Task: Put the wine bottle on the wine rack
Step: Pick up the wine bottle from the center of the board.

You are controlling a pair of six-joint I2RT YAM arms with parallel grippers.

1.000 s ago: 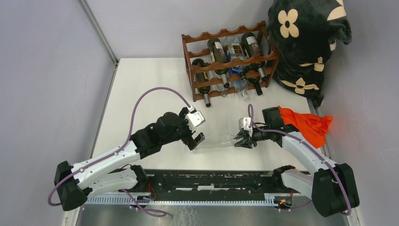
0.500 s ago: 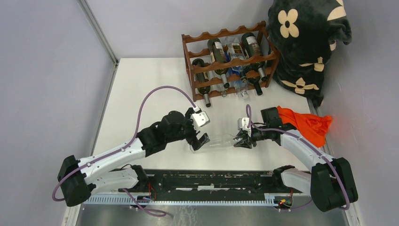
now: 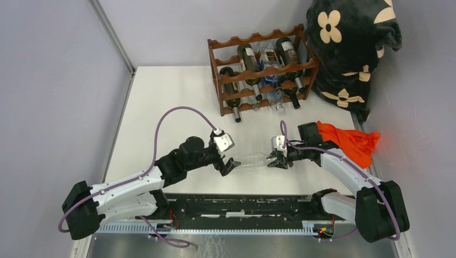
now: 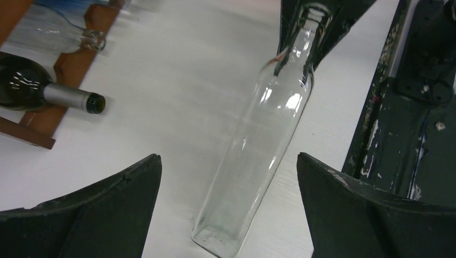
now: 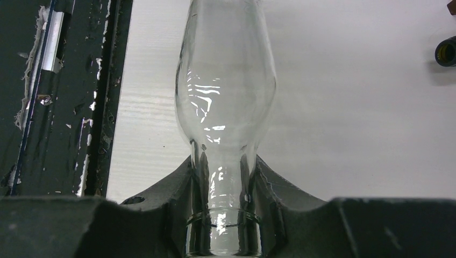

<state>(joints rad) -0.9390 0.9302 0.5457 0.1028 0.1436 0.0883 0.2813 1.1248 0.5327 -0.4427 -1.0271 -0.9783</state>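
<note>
White tbl [image 3: 161, 102] btwn plain grey walls [image 3: 51, 80], black flower-print blanket [image 3: 349, 48] heaped far-R corner, orange cloth [image 3: 356, 143] near it.

Clear glass wine bottle [image 3: 250, 160] horizontal, right jaws clamped on neck, left jaws spread wide at base; reddish-brown wooden wine rack [image 3: 257, 36] well apart, at far edge of white surface [image 3: 161, 102].

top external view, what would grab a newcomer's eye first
A clear glass bottle stretches sideways between the arms, its neck clamped in the right gripper, the open left gripper at its base. Behind stands the wine rack with dark bottles, beside a black flowered blanket.
</note>
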